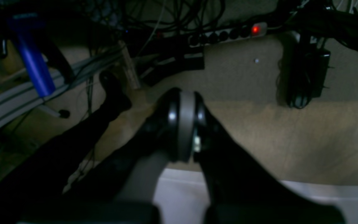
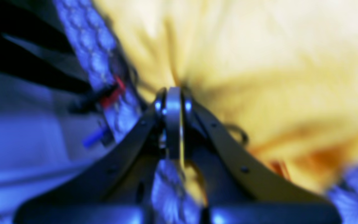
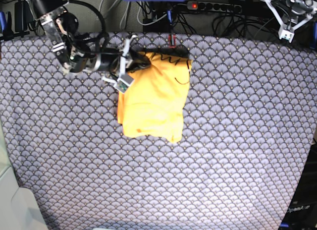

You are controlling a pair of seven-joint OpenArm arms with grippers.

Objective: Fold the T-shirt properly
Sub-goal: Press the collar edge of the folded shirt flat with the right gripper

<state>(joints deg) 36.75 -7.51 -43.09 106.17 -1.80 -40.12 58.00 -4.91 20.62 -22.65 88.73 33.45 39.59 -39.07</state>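
1. The right gripper (image 3: 140,61) is on the left side of the base view. It is well above the cloth (image 3: 237,141), at the top left edge of the shirt (image 3: 153,98).
2. Its jaws are closed tight. In the right wrist view a thin yellow strip shows between them, but it holds nothing and is moving above the shirt.
3. The shirt lies in the top middle of the cloth. It is already a bunched, partly folded shape, with dark squiggles near its top right corner.
4. The fold looks uneven, so I think more tidying is needed.
5. The left gripper (image 1: 183,124) is far off at the top right, away from the shirt. Its jaws are closed and hold nothing. It looks parked out of the way.
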